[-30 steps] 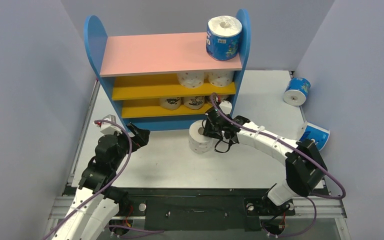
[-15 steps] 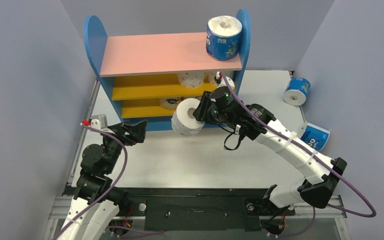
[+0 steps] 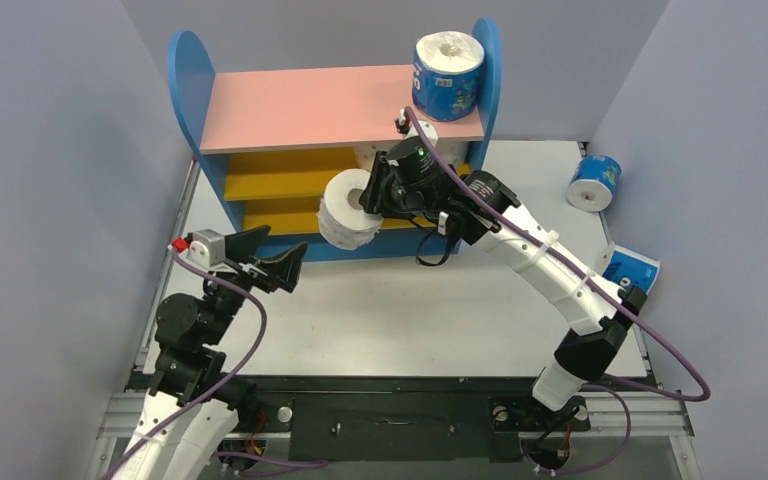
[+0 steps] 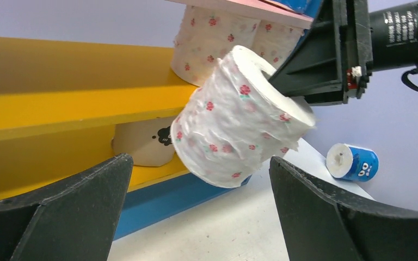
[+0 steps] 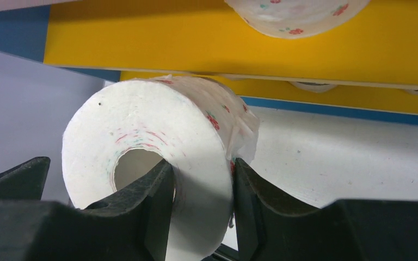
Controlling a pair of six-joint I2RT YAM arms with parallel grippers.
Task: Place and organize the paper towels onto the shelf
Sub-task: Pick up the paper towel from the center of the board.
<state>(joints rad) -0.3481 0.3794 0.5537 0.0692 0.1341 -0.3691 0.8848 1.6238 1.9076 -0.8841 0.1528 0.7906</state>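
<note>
Dotted roll [image 3: 350, 210] [image 4: 239, 117] [image 5: 152, 141] held in my right hand [image 3: 368, 198] [image 5: 201, 182]: one finger inside the hollow core, the other outside against the wrapper, pinching the roll's wall; roll tilted, clear of the surface [image 3: 410, 310], in the air just in front of the shelf [image 3: 315, 105] at the level of its yellow boards; two more dotted rolls [image 4: 204, 41] stand on the upper yellow board toward its right end; tan printed roll [image 4: 141, 144] on the lower board, behind the held one; blue roll [image 3: 448, 75] upright on the pink top board, right end; two blue rolls lie on the surface right of the shelf, far one [image 3: 594, 182], near one [image 3: 630, 270]; my left hand [image 3: 265, 262] [image 4: 198, 160] spread wide, holding nothing, raised before the shelf's front left, fingers pointing toward the held roll.
</note>
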